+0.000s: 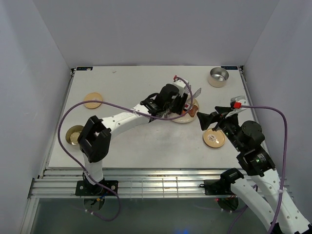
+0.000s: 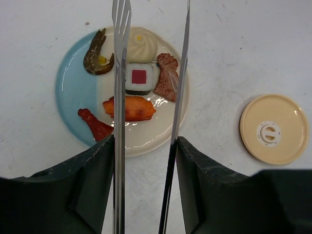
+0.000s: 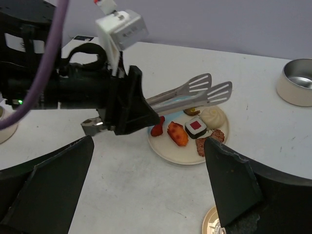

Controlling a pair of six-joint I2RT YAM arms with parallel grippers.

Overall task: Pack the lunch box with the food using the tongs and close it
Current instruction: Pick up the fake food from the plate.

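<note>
Left end effector grasping tongs. Tong arms apart, nothing pinched, tips hovering right over plate. All food on plate: sushi roll, dumpling, shrimp, orange fried piece. Right end effector splayed wide, empty, near beige lid on surface. Steel bowl at far corner, no food visible inside. Early days imo: tongs in hand, zero pieces packed, closing not begun.
</note>
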